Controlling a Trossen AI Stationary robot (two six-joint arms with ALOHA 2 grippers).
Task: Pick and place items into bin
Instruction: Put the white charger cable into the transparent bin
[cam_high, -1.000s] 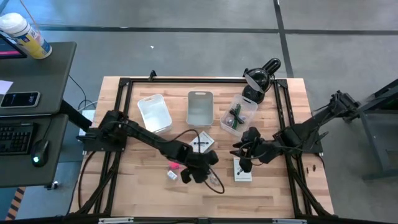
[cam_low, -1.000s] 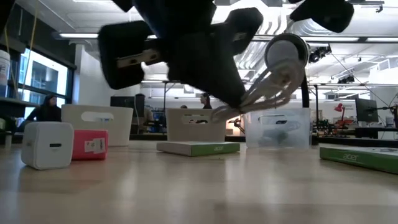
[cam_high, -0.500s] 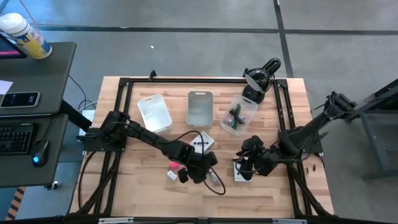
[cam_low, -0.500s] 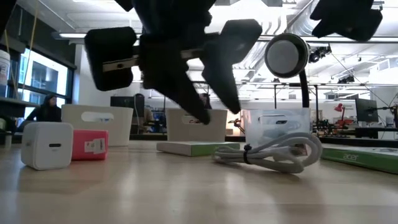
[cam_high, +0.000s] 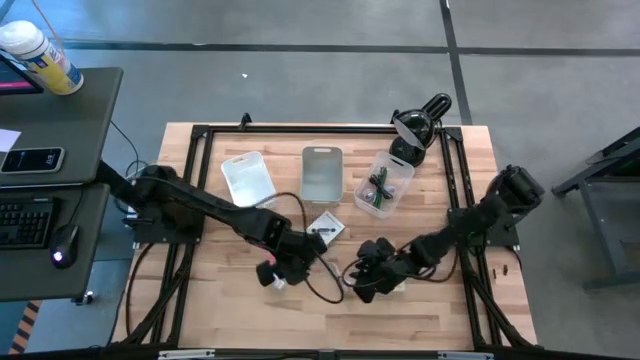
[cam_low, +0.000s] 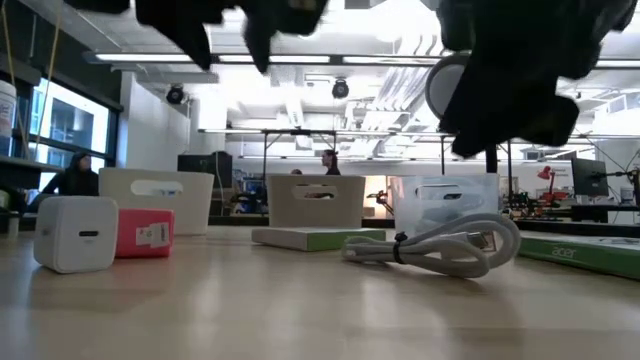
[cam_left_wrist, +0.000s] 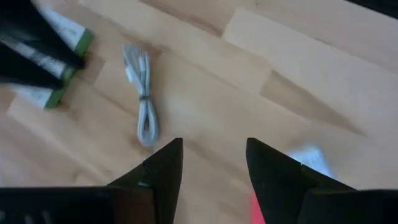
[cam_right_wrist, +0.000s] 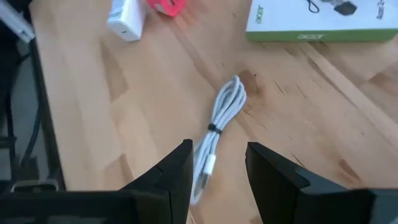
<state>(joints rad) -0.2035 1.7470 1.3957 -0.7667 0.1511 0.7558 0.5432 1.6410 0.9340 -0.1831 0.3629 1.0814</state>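
On the table (cam_high: 440, 310), the left gripper (cam_left_wrist: 214, 165) hangs spread and empty above the pink block (cam_low: 145, 232), while the right gripper (cam_right_wrist: 217, 163), spread and empty, hovers over the white cable (cam_right_wrist: 219, 127).

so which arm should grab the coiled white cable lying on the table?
Right, probably. The right gripper hovers open by the coiled white cable, which lies ahead of its fingers. The left gripper, also open, sits farther off near the pink block.
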